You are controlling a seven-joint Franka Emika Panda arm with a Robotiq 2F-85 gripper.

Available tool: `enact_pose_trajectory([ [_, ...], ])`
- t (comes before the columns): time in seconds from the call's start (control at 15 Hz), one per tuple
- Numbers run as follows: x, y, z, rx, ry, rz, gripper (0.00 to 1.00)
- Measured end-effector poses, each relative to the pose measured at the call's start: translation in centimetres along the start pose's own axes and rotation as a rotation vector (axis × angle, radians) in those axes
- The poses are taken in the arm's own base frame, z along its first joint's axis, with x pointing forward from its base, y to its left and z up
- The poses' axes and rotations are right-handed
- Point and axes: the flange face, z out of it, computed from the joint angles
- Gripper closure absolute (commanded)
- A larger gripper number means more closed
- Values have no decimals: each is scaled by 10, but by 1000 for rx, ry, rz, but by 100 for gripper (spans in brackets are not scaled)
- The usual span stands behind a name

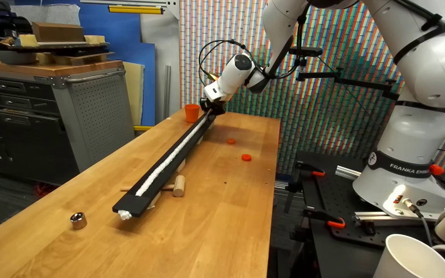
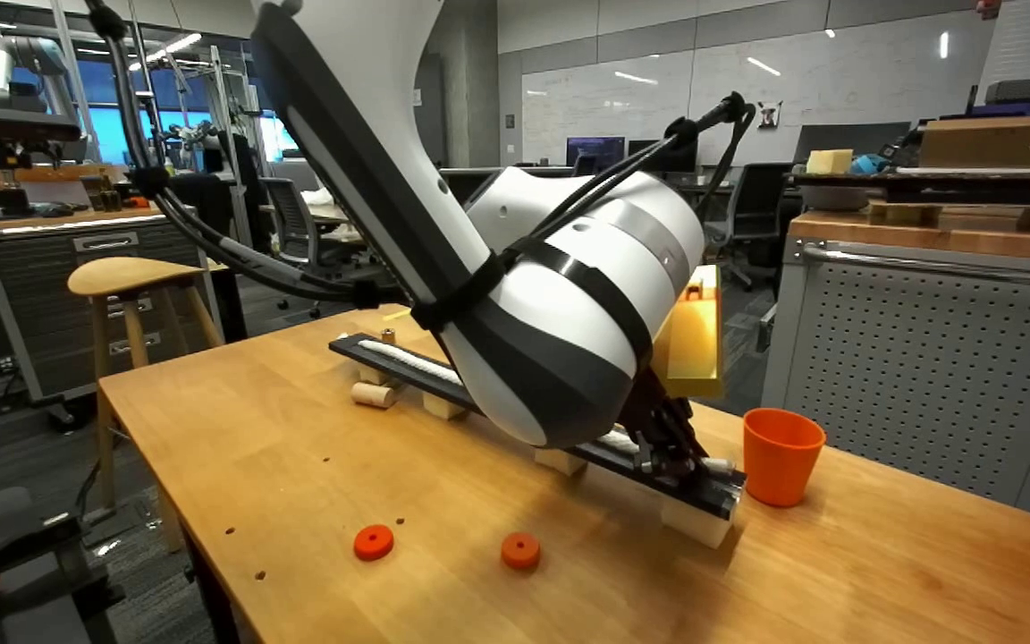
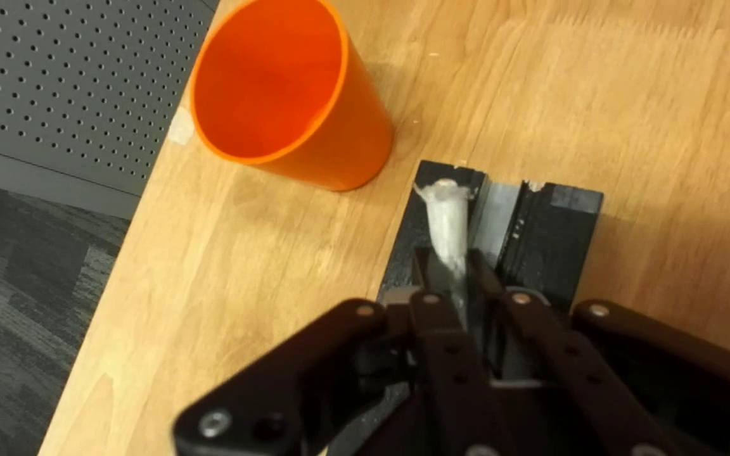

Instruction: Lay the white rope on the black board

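While the white rope (image 1: 173, 154) lies lengthwise along the black board (image 3: 549, 240), the claw (image 3: 452, 263) is clamped on the rope close to one end, with a short piece sticking out. Whether this piece touches the board, I cannot tell. At the opposite end, the rope's tip pokes out beyond the board. Pale blocks (image 2: 696, 523) carry the board above the desk (image 1: 222, 216), and an orange cup (image 2: 781, 461) stands upright just beside the board.

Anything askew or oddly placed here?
Yes: the white rope appears askew, its gripped end over one side of the black board, not its grey channel. A wooden mallet lies with its handle beneath the board, seemingly stray.
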Motion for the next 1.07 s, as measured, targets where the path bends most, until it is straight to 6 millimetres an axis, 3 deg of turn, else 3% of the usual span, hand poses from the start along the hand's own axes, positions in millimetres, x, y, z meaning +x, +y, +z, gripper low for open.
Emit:
enact_pose_trajectory([
  [1.07,0,0,1,13,-25,4,97],
])
